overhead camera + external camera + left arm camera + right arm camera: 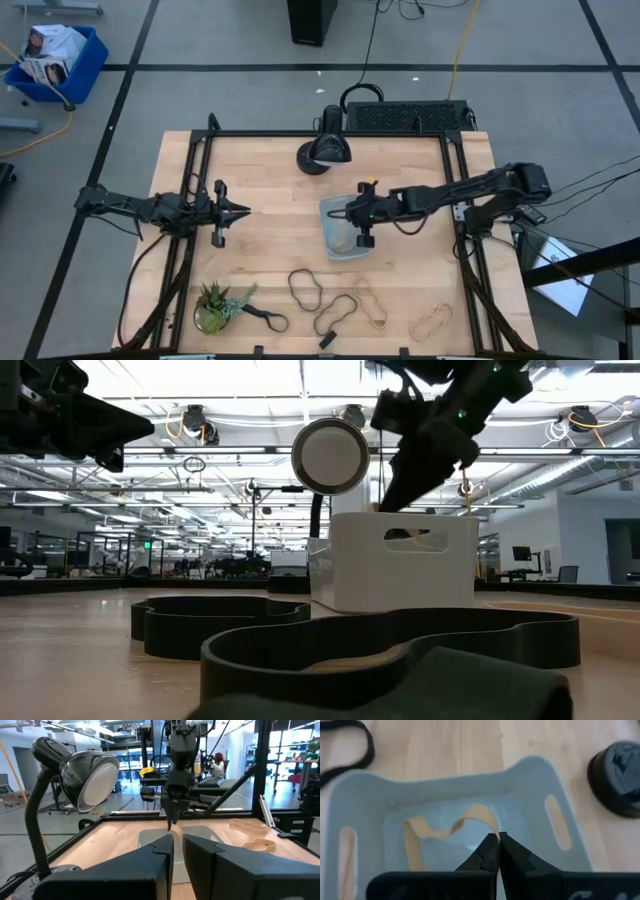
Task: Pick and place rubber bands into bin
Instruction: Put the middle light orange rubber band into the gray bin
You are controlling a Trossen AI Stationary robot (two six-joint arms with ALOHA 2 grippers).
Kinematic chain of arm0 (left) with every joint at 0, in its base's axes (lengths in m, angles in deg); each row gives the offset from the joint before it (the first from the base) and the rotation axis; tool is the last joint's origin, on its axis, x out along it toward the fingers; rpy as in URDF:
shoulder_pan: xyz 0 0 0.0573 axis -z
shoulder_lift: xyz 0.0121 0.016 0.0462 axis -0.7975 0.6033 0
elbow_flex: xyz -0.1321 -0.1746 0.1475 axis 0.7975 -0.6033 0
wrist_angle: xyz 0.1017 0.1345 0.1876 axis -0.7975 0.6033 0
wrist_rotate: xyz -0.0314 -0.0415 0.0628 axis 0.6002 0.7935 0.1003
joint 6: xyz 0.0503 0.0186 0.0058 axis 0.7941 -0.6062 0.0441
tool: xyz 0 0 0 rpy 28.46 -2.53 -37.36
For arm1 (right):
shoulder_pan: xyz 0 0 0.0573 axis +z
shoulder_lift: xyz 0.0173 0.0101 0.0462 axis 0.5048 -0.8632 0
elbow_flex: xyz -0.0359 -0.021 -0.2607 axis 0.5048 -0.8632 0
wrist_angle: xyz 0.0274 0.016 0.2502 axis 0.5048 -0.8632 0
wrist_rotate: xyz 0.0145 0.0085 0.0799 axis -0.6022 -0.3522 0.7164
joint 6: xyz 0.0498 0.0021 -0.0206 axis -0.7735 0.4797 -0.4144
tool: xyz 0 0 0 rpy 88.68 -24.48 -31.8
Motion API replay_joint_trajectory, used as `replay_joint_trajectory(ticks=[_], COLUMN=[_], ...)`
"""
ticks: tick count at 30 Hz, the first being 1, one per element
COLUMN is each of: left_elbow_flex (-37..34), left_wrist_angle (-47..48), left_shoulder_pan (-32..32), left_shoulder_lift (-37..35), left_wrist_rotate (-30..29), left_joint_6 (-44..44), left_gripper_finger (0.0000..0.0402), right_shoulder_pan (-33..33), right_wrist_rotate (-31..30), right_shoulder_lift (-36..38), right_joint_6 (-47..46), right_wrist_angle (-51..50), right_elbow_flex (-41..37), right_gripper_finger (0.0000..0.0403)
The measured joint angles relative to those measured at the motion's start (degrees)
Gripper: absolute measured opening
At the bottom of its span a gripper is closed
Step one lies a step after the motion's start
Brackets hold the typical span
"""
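The bin (pixel 329 207), a small opaque bluish tray, stands right of the table's middle. My right gripper (pixel 348 213) is over it, shut on a tan rubber band (pixel 415 845) that lies mostly on the bin's floor. My left gripper (pixel 246 210) is slightly open and empty, clear of the table, left of the bin and pointing at it. More rubber bands lie flat near the table's near edge: two black loops (pixel 305 288) (pixel 335 312) and two tan loops (pixel 372 303) (pixel 432 322). Another black band (pixel 266 319) lies beside a plant. My right gripper pinches a raised stretch of the tan band (pixel 489 824) between its two fingertips. The fingers come from above and point down into the bin. The rest of the band lies slack and curled on the bin's floor (pixel 411 851).
A black desk lamp (pixel 325 150) stands just beyond the bin's far side. A small potted plant (pixel 213 306) sits at the near left. A black frame (pixel 200 150) runs round the table. Bare wood lies between my left gripper and the bin.
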Motion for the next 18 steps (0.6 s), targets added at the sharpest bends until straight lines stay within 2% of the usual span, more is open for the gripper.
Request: replay_joint_trajectory(ticks=[10, 14, 18], left_elbow_flex=[0.00, 0.00, 0.00], left_wrist_angle=[0.01, 0.01, 0.01], left_shoulder_pan=[0.00, -0.01, 0.00], left_shoulder_lift=[-0.01, -0.01, 0.01], left_wrist_rotate=[0.00, 0.00, 0.00], left_joint_6=[0.20, 0.20, 0.20], left_gripper_finger=[0.0047, 0.0047, 0.0047], right_shoulder_pan=[0.02, 0.02, 0.02], right_wrist_rotate=[1.57, 1.20, 1.08], right_shoulder_lift=[-0.69, -0.68, -0.46], right_joint_6=[0.24, 0.70, 0.62], right_wrist_angle=[-1.29, -2.15, -2.08], right_elbow_flex=[0.00, 0.00, 0.00], right_gripper_finger=[0.0006, 0.0035, 0.0081])
